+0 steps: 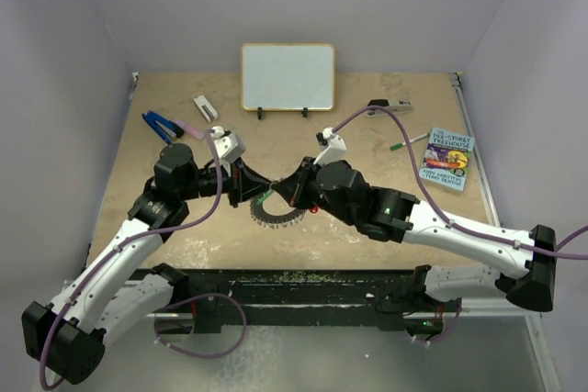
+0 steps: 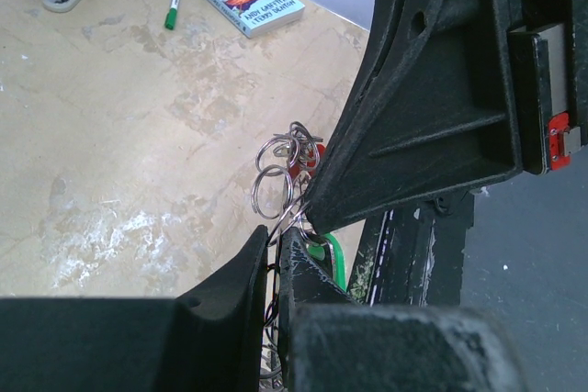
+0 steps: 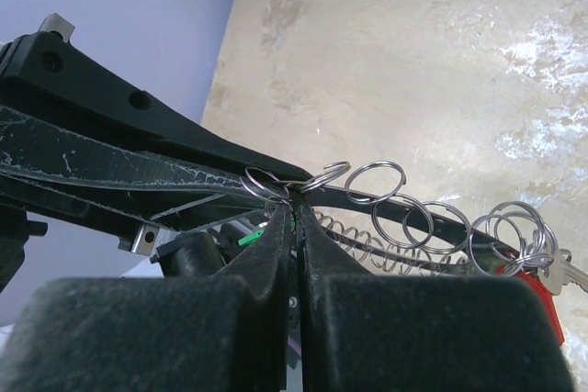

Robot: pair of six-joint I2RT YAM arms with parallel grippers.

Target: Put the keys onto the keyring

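The keyring (image 1: 274,218) is at the middle of the desk (image 1: 377,149), between the two arms, and both arms hold it. It is lifted well clear of the surface. It is a flat metal band. Its rim carries a fringe of small split rings (image 3: 377,181) made of thin bright wire, and they stand up like loops.

The left pincer (image 2: 278,243) is closed almost fully, with only thin wire between its tips. The right pincer (image 3: 296,211) is also closed tight, on one small loop of the fringe, close to the tips of the left one. The red key (image 3: 536,280) hangs in a bundle of loops further along the band, well apart from this grip. A piece of green plastic (image 2: 336,259) shows under the pincers. I think it is the head of the green key, but most of it is hidden.

In my judgement everything here is light and stiff. The wire is smooth and round, so it can slip from the hard black fingers, and the loops swing freely. A split ring is springy and closes again when released. The flat band gives the surest hold. A key is better taken by its plastic head, which is broader and less slippery than the blade.
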